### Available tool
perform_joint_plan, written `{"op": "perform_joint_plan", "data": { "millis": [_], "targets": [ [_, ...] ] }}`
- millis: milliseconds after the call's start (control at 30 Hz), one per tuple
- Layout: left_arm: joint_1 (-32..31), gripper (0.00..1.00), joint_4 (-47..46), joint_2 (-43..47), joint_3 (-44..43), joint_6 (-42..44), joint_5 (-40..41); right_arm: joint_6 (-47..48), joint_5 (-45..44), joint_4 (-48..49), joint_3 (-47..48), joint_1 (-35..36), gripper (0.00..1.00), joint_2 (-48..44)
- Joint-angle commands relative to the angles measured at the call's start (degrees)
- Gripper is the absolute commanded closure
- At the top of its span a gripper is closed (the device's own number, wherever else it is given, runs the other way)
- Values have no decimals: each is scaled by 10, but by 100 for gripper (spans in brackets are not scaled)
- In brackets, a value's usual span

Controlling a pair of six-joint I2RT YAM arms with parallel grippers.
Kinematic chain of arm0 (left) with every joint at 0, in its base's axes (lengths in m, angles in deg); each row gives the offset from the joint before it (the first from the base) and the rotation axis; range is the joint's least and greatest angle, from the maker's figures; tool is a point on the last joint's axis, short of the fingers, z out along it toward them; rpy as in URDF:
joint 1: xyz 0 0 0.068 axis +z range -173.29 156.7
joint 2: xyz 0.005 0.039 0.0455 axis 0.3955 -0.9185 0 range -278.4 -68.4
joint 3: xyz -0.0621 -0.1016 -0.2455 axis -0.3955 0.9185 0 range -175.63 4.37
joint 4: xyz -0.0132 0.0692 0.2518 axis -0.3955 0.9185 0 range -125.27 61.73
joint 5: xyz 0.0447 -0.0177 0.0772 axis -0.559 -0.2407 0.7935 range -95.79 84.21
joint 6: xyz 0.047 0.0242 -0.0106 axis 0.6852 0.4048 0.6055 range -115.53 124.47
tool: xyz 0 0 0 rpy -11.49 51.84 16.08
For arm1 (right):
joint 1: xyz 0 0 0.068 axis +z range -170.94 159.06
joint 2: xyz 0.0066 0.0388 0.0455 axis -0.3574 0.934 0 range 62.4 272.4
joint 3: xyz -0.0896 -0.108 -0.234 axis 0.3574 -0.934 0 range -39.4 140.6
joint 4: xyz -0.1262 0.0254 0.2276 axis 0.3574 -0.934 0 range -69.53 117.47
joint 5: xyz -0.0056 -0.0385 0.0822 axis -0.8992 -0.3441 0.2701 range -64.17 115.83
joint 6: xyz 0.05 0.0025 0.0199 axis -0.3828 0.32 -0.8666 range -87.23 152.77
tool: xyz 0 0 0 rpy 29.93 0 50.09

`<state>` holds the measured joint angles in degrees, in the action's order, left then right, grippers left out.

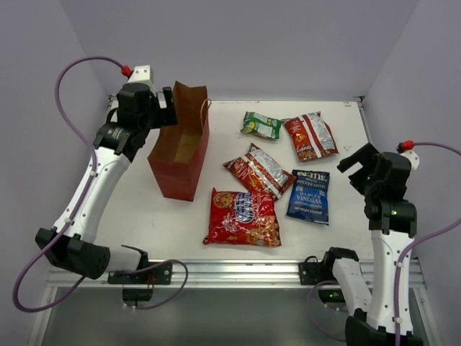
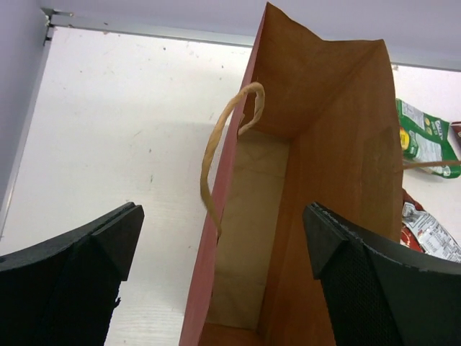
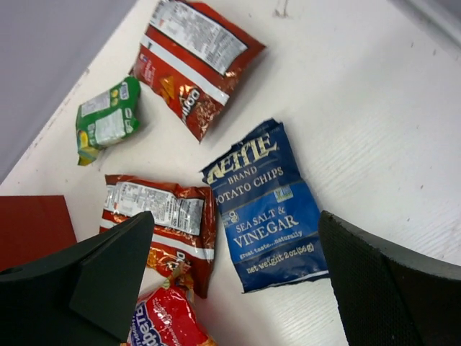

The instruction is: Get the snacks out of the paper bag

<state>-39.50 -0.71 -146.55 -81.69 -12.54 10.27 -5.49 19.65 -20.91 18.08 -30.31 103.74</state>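
The reddish-brown paper bag (image 1: 180, 155) stands upright at the left, mouth open. In the left wrist view its tan inside (image 2: 252, 238) shows no packet. My left gripper (image 1: 164, 108) is open above the bag's far left rim (image 2: 222, 216), one finger outside the left wall and one over the inside. Five snacks lie on the table: the green-white packet (image 1: 261, 125), a red chip bag (image 1: 310, 136), a second red chip bag (image 1: 259, 171), the blue packet (image 1: 310, 196) and the red cookie bag (image 1: 243, 218). My right gripper (image 1: 356, 162) is open and empty to the right of the blue packet (image 3: 270, 209).
A twisted paper loop handle (image 2: 223, 144) hangs over the bag's left wall. The table's metal rim (image 1: 288, 270) runs along the near edge. Purple walls close in the back and both sides.
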Motion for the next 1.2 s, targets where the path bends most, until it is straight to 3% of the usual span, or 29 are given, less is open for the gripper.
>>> {"op": "perform_joint_plan", "data": {
  "millis": [0,167,367,467,600,867,1167],
  "targets": [
    [4,0,30,60,-25,11,13,77,-21,-3,79,0,1,7],
    [4,0,52,134,-17,29,13,124,-25,2,180,23,1,22],
    [4,0,33,272,51,67,100,206,-173,25,277,165,1,23],
    [4,0,51,324,71,73,118,223,-183,35,299,212,1,9],
    [4,0,81,357,87,82,142,227,-177,43,277,233,1,-34],
    [-1,0,116,421,118,78,111,240,-148,48,199,237,1,-162],
    [-2,0,135,413,98,75,108,246,-156,50,186,237,1,-198]
  ]
}}
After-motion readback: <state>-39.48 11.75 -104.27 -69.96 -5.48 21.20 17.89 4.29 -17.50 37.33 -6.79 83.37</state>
